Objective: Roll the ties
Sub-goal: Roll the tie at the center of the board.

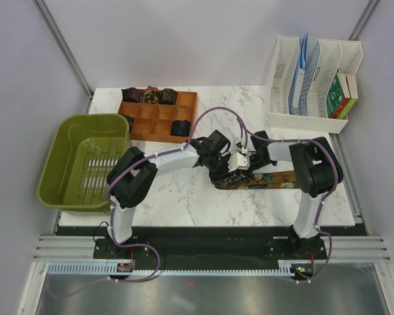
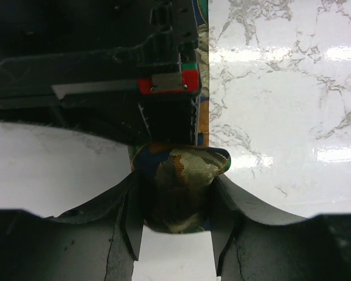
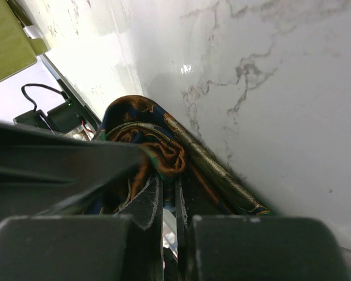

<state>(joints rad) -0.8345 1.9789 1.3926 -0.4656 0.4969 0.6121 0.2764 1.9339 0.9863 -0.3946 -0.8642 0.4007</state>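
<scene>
A dark tie [image 1: 276, 178] with orange-green patterning lies flat on the marble table, running right from where both arms meet. Its left end is wound into a small roll [image 2: 181, 175]. My left gripper [image 2: 176, 202] has a finger pressed against each side of that roll. In the right wrist view, my right gripper [image 3: 169, 175] is pinched on a fold of the same tie [image 3: 181, 152] at the roll's core. From above, the left gripper [image 1: 218, 172] and right gripper [image 1: 244, 165] sit almost touching over the roll, which hides it. Rolled ties [image 1: 168, 97] sit in a wooden tray [image 1: 154, 121].
A green plastic basket [image 1: 85, 161] stands at the table's left edge. A white file organiser [image 1: 312, 82] with papers and a small box stands at the back right. The wooden tray lies at the back, just behind the left arm's wrist.
</scene>
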